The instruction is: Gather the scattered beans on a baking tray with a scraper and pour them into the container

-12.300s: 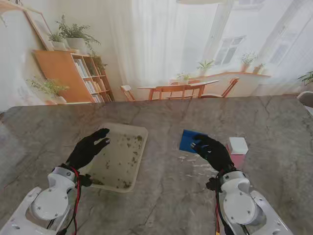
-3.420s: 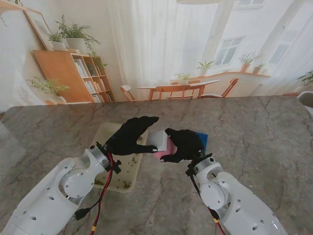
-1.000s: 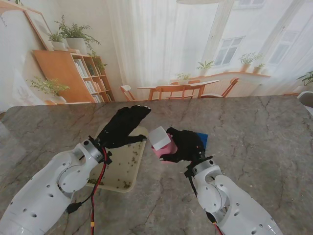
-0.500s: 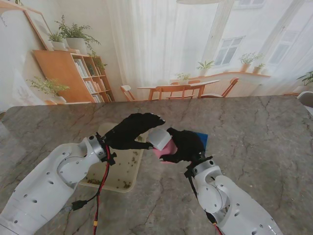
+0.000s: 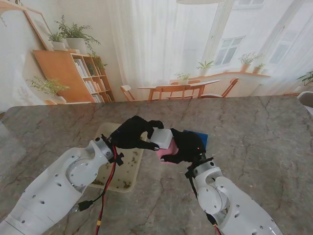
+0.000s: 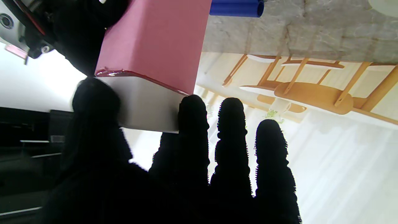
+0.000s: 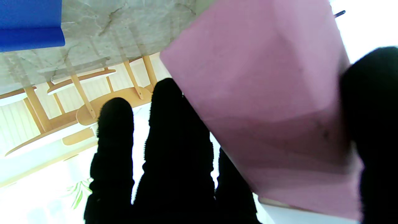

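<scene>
1. Baking tray (image 5: 128,172) lay on the grey marbled table (image 5: 254,132), on the robot's left side; small dark beans (image 5: 133,159) sat scattered on its floor, with a denser patch near the corner closest to me. Individual beans too small to count.
2. Left hand (image 5: 133,132), in a black glove, was raised over the tray's far right corner. Its fingers (image 6: 193,118) were curled onto the white lid (image 5: 162,138) of the container; in the left wrist view the thumb sat on one side of the lid (image 6: 143,105) and the index fingertip on the other, the other fingers lying free beside it.
3. Pink container (image 5: 167,152) was held off the table between the two hands, tilted, just right of the tray. The lid was seated on the pink body (image 6: 155,43); a dark red seam showed where they met.
4. Right hand (image 5: 188,145) was wrapped around the pink body (image 7: 267,93) from the right side, thumb on one face and fingers (image 7: 174,130) on the opposite side.
5. Blue scraper (image 5: 200,137) lay flat on the table just beyond the right hand, partly hidden by it; neither hand touched it.
</scene>
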### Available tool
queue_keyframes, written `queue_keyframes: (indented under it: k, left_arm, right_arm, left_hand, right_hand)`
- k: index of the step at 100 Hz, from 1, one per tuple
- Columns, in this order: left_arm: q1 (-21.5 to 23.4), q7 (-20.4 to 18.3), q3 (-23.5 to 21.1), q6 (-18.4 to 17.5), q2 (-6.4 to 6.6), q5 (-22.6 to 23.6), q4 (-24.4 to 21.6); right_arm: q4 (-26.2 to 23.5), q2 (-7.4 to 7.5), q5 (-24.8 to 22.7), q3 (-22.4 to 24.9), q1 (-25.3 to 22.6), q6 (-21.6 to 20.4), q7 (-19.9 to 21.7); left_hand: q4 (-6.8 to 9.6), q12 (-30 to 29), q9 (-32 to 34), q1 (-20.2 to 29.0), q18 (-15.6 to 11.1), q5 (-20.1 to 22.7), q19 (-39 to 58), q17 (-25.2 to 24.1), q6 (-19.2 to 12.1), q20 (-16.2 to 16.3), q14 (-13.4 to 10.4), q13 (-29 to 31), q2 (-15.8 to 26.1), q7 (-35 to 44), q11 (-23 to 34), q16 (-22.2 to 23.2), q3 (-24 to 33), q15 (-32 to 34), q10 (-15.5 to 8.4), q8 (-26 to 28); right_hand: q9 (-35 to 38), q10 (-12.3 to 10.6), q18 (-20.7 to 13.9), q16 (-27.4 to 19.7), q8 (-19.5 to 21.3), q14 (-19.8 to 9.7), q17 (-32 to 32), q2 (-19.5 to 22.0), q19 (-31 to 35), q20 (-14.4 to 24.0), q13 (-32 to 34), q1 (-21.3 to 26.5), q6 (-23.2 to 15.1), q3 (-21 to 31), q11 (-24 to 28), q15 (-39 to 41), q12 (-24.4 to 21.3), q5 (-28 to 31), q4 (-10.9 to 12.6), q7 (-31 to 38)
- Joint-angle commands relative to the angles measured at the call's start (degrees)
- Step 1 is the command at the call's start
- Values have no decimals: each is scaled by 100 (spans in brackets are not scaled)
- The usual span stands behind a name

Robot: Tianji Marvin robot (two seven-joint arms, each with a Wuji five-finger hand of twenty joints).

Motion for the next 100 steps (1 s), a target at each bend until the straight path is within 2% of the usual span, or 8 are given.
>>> queue_keyframes:
  k: [1,20,37,48,54,64,78,100]
  left_arm:
    - [112,42,86,151,-87,32,-78]
    - [319,296,227,988,-140,186,-355]
    - [450,450,339,1637,-206,157,-610]
    - [538,232,325,1867,-179,92,-847]
    - [603,117,292,1944,-163,42,-965]
    - [719,116,219,2049,-167,8,-1112]
    - [908,279,73,2178,-200,-30,-1303]
    - [1250,577,-534,1782,-164,372,-1528]
  right_arm:
    - [-96,-23,-20,-23,-14,24,36]
    - [-140,-32,-28,-33,-38,184,31]
    - [-170,-33,-27,-25,-54,274,51]
    - [-184,-31,-29,-17,-61,301,69]
    - [-193,-28,-29,-11,-65,308,86]
    - [-198,-24,-30,-7,-65,309,111]
    - [-204,-20,-33,-2,-65,302,130]
    - [-180,-20,-38,16,-54,229,97]
  left_hand:
    - [41,385,100,46,105,428,218,-178,-161,297,85,-24,641,2103,387,274,436,339,-237,1100]
    - [54,856,124,-876,511,607,189,-451,158,530,416,-257,1175,3518,946,152,370,527,180,2123]
    - [69,833,-36,-1287,824,615,81,-578,468,554,704,-468,1342,3126,708,-24,365,405,505,2063]
    - [66,281,-395,-1506,1031,411,-342,-692,559,369,941,-774,1412,1195,-475,-414,362,-225,865,906]
    - [65,-1008,-781,-1592,1235,313,-728,-805,587,276,1002,-1015,1485,-389,-2010,-1046,361,-1031,1102,-513]
    - [60,-3021,-1186,-1643,1397,117,-1382,-920,779,-8,991,-1234,1850,-1177,-3596,-2025,346,-1984,1330,-1655]
    - [59,-4216,-1750,-1473,1275,-174,-2040,-1056,943,-381,915,-1561,1996,-1467,-4143,-2709,345,-2499,1388,-2406]
    - [73,-4673,-2209,-381,742,-674,-2593,-968,807,-775,482,-1827,1728,-1575,-4218,-3255,362,-2744,1016,-2888]
  right_hand:
    - [632,-829,-32,7,196,-372,-19,917,58,85,52,1241,-1831,1371,853,-94,297,361,744,1073]
    - [642,-775,-4,16,189,-334,-26,890,79,93,59,1275,-1741,1371,862,-64,296,370,744,1088]
    - [653,-751,10,19,183,-318,-30,882,98,102,65,1289,-1704,1371,870,-42,292,382,745,1085]
    - [655,-745,15,19,186,-312,-31,881,103,105,64,1288,-1705,1369,871,-35,289,388,744,1085]
    - [652,-746,15,18,185,-309,-25,881,108,107,65,1289,-1702,1371,873,-30,289,385,745,1080]
    - [650,-752,18,17,190,-318,-28,881,108,107,65,1288,-1692,1371,872,-27,287,391,745,1085]
    - [647,-764,10,12,193,-326,-31,892,106,107,61,1281,-1701,1368,871,-28,286,378,744,1077]
    - [595,-838,-38,-12,194,-376,-42,1001,84,98,21,1241,-1813,1311,841,-72,278,315,738,1058]
